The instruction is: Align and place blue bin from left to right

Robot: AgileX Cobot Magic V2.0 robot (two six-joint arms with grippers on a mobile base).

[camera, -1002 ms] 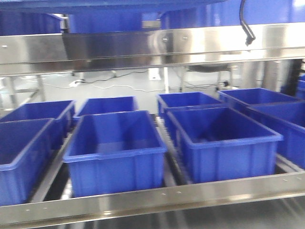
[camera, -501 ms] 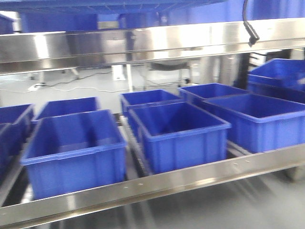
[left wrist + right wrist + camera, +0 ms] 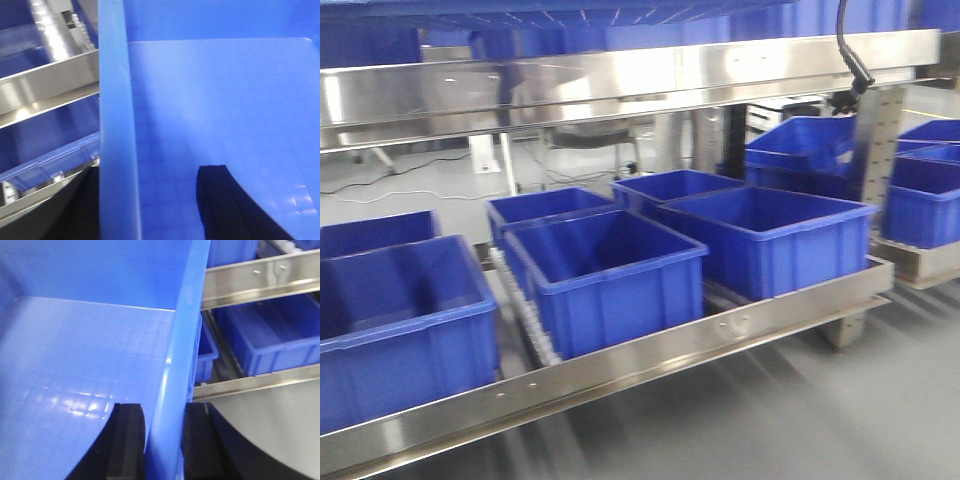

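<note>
Closest to me, the right pincer (image 3: 161, 412) is clamped on the blue bin (image 3: 75, 340). One black finger (image 3: 127, 440) sits inside the wall and its partner outside, with the pale rim squeezed between them. The left pincer (image 3: 145, 200) straddles another wall of the bin, with one dark finger inside and a dark shape just outside the rim. I cannot tell whether it is gripping tight there. The bin hangs in the air between the two arms, above the grey floor (image 3: 280, 435) and just in front of the rack. From the front, a blue strip with faint lines along the top edge looks to be its underside. Below and beyond it runs the steel rail (image 3: 620, 365) of the lower shelf. Behind that rail, darker bins stand in two rows: a left one (image 3: 400, 330), a middle one (image 3: 610, 280) and a right one (image 3: 770, 240) in the near row, all upright and open. Three more sit close behind them. A strip of rollers (image 3: 520, 300) shows between the left and middle bins. An upper rail (image 3: 620, 80) crosses overhead, and a black cable (image 3: 850, 50) dangles in front of its right end. A perforated post (image 3: 875, 170) stands at the rack's right corner. Past the post, more bins (image 3: 920, 190) sit on a second rack, and two stacked ones show just left of it. Farthest back, wires trail over the pale floor.
</note>
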